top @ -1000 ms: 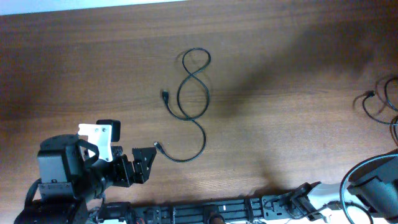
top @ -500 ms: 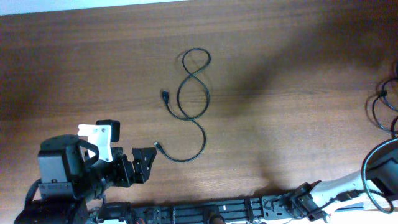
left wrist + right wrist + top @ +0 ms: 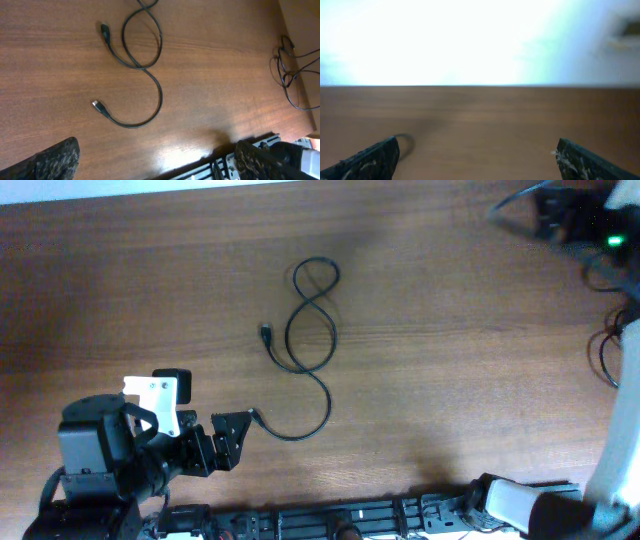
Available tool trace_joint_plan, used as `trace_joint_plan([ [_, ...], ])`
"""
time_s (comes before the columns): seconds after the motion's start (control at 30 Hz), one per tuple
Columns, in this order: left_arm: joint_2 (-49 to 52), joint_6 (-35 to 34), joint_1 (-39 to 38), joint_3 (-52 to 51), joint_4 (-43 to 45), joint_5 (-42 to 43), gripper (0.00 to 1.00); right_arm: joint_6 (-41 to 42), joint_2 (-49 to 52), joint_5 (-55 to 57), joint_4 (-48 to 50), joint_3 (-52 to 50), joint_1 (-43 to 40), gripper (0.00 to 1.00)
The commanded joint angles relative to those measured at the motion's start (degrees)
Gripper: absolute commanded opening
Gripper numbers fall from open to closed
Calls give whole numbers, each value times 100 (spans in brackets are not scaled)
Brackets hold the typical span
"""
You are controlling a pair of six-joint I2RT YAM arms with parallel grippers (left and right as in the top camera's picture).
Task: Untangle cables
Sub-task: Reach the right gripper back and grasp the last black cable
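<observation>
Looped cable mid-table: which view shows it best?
Overhead: the whole cable shows, both plugs and the top loop. Left wrist cuts off the top loop. Right wrist shows none of it clearly.

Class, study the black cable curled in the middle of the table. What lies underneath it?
Only the bare wooden table shows under the cable. Where it crosses itself, one strand covers another; which strand is on top is too small to tell.

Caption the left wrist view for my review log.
Open left end effector above a looped black cable on the wooden table; other cables lie at the picture's right edge.
</observation>
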Motion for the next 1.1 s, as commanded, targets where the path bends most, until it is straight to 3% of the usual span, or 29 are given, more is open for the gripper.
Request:
trace_joint_plan([
  [0.0,-7,-7,31,-7,22,-2,99,-20,-603,614,-269,42,710,99],
  [0.27,-7,-7,31,-7,149,-2,99,-688,-1191,627,-1926,-337,1888,99],
  [0.4,-7,-7,31,-7,236,-4,99,-686,-1189,634,-2271,-839,2708,99],
  [0.53,-7,-9,31,-7,238,0,99,-597,-1189,667,-2227,-1521,3563,99],
  [0.73,-7,-11,31,-7,232,4,99,273,-1086,710,-1502,-2487,4188,99],
  [1.07,-7,-9,31,-7,197,109,99,269,221,507,-468,-2671,4592,99],
])
